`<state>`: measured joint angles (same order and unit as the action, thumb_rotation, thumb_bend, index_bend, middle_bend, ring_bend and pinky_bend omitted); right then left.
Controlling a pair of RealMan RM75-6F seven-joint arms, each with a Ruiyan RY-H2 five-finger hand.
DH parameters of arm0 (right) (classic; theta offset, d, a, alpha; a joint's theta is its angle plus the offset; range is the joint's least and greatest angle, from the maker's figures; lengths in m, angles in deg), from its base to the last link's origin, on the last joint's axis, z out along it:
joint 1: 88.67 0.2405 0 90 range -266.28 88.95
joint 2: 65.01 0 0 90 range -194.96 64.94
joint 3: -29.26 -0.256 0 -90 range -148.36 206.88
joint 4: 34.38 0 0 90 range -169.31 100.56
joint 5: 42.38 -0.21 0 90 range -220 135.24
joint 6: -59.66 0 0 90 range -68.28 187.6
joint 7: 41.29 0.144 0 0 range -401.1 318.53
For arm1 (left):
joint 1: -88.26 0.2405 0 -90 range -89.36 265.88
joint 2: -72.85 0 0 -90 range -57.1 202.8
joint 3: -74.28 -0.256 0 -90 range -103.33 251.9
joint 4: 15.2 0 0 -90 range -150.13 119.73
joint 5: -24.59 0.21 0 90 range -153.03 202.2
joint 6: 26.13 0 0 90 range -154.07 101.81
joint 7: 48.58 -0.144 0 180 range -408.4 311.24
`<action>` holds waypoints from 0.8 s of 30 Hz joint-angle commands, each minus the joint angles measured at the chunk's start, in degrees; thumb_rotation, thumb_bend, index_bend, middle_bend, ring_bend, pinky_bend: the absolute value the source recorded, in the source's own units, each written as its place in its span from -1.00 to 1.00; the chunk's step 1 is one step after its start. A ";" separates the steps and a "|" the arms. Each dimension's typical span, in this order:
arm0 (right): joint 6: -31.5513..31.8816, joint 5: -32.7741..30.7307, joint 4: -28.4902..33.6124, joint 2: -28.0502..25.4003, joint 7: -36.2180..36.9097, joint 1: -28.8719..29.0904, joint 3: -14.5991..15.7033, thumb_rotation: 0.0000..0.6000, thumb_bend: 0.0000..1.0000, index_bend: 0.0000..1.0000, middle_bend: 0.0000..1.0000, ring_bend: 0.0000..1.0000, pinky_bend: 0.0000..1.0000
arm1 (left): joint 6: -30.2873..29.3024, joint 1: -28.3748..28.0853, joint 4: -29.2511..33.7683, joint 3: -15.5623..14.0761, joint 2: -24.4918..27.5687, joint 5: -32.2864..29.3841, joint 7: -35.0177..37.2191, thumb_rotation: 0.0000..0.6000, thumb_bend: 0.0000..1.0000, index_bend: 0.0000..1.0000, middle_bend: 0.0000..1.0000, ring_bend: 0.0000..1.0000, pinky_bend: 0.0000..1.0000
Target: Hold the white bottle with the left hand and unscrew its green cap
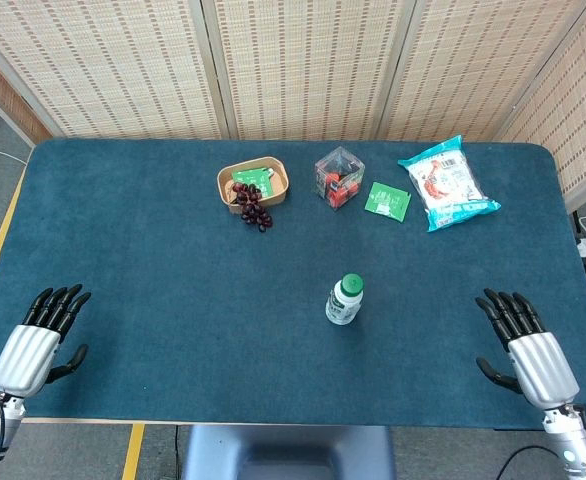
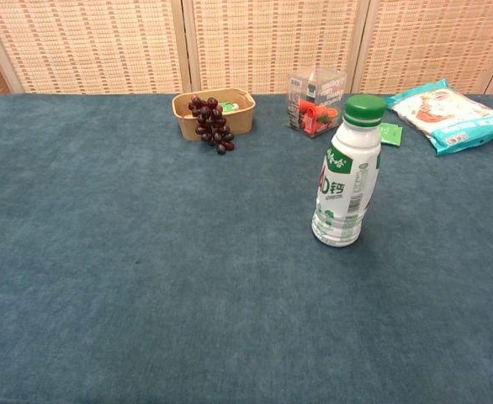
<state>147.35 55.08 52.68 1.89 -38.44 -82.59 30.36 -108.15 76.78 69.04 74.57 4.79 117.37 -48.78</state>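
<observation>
A white bottle (image 1: 343,302) (image 2: 343,185) with a green cap (image 1: 351,284) (image 2: 364,109) stands upright near the middle of the blue table, a little right of centre. My left hand (image 1: 41,342) hovers above the table's near left edge, fingers spread, holding nothing. At the near right edge my right hand (image 1: 525,345) hovers the same way, open and empty. Both hands are far from the bottle. The chest view shows neither hand.
At the back stand a brown tray (image 1: 273,190) (image 2: 242,112) with dark grapes (image 1: 253,207) (image 2: 210,123), a clear box (image 1: 339,178) (image 2: 316,101) with red items, a green sachet (image 1: 387,201) and a blue-white snack bag (image 1: 448,183) (image 2: 450,112). Woven screens stand behind the table.
</observation>
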 commanded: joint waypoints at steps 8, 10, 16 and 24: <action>1.26 2.21 1.05 -1.35 0.47 -0.51 1.25 1.00 -0.66 -1.00 -1.00 -1.00 -1.00 | 1.04 -4.97 -11.94 -0.64 -12.08 4.09 30.08 1.00 -0.19 -1.00 -1.00 -1.00 -0.96; 1.03 2.35 1.23 -1.93 -0.30 -0.58 1.51 1.00 -0.66 -1.00 -1.00 -1.00 -1.00 | 3.07 -7.02 -12.56 0.02 -15.00 3.98 31.48 1.00 -0.21 -1.00 -1.00 -1.00 -0.97; 2.92 1.68 1.75 -2.34 0.37 -1.29 0.71 1.00 -0.66 -1.00 -1.00 -1.00 -1.00 | 13.91 -14.18 -4.84 1.67 -17.49 0.69 41.85 1.00 -0.20 -1.00 -1.00 -1.00 -0.99; 3.47 1.59 1.71 -2.42 0.27 -1.71 0.58 1.00 -0.66 -1.00 -1.00 -1.00 -1.00 | 21.15 -18.96 -4.98 4.82 -26.77 -5.17 42.33 1.00 -0.21 -1.00 -1.00 -1.00 -1.00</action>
<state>150.94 56.82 54.37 -0.50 -38.31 -84.30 31.00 -90.05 60.26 63.73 77.74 -18.63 114.71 -6.77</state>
